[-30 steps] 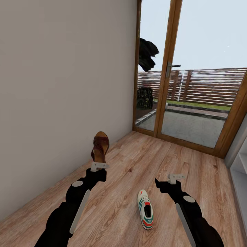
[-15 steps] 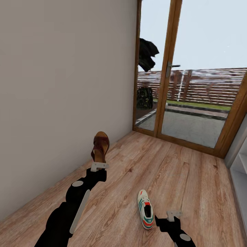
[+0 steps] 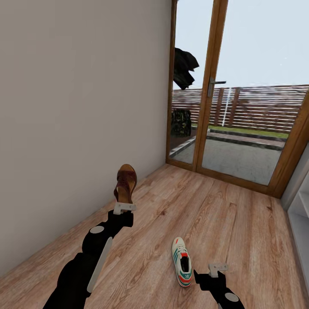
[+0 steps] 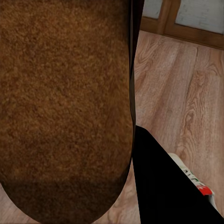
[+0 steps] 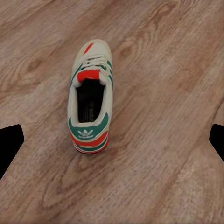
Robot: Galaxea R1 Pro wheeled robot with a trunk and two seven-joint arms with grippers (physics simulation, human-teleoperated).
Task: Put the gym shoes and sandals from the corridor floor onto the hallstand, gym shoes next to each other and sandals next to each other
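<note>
My left gripper (image 3: 124,206) is shut on the heel end of a brown sandal (image 3: 125,184), which it holds upright above the corridor floor (image 3: 214,214) near the left wall. In the left wrist view the sandal (image 4: 65,102) looms large and very close. One white gym shoe (image 3: 182,267) with green stripes and a red heel lies on the planks, toe pointing away from me. My right gripper (image 3: 209,274) hangs open just right of its heel. In the right wrist view the shoe (image 5: 91,112) lies between and beyond the spread fingertips (image 5: 10,142). The other sandal and gym shoe are out of view.
A plain wall (image 3: 77,107) runs along the left. A wood-framed glass door (image 3: 210,90) closes the corridor's far end, with paving and a fence outside. The light-grey edge of the hallstand (image 3: 300,210) shows at the far right.
My right gripper dropped from mid-height down beside the gym shoe's heel, then held still. The left arm and the sandal have not moved.
</note>
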